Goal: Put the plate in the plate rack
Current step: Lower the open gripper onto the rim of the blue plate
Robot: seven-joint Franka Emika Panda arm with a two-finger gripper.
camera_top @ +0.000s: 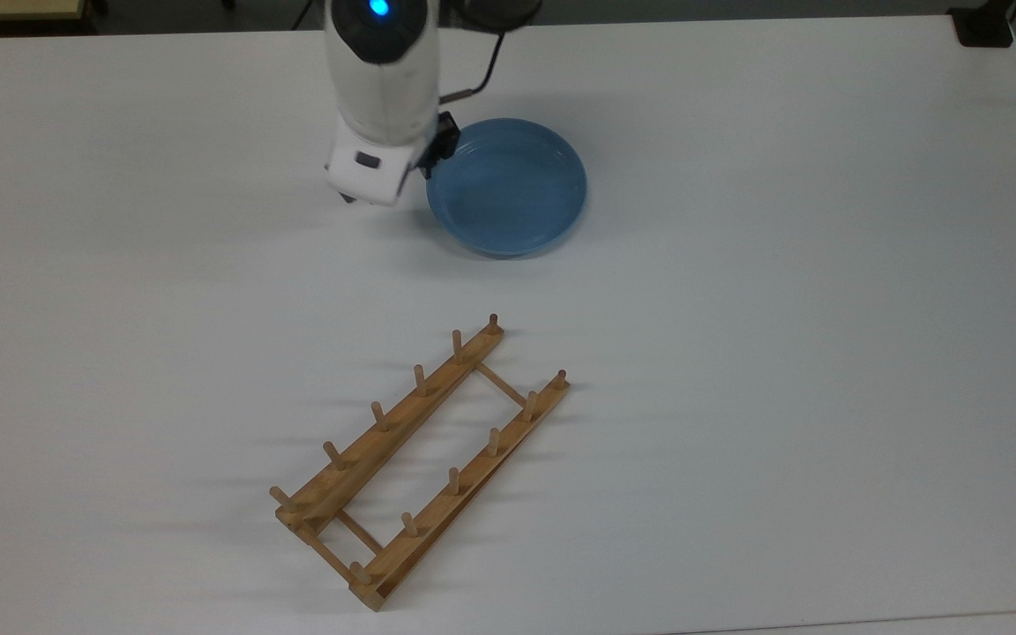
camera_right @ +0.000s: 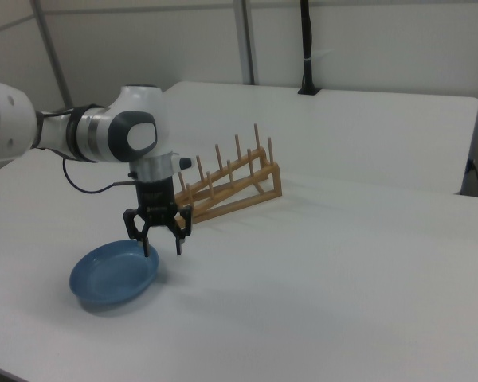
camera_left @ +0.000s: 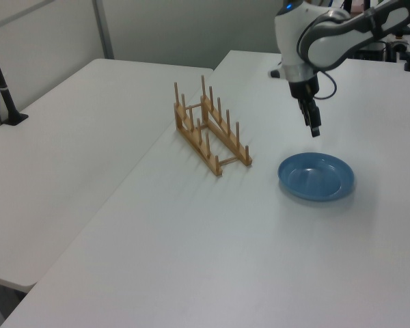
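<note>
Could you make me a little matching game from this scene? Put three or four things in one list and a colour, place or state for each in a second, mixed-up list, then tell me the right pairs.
Things:
1. plate
2. plate rack
3. claw
4. table

Descriptions:
A. light-brown wood, with upright pegs and nothing in its slots
B. white, with everything else above or on it
C. light blue, lying flat
D. black fingers spread open, pointing down at the plate's edge

Pairs: 1-C, 2-A, 3-D, 4-B
</note>
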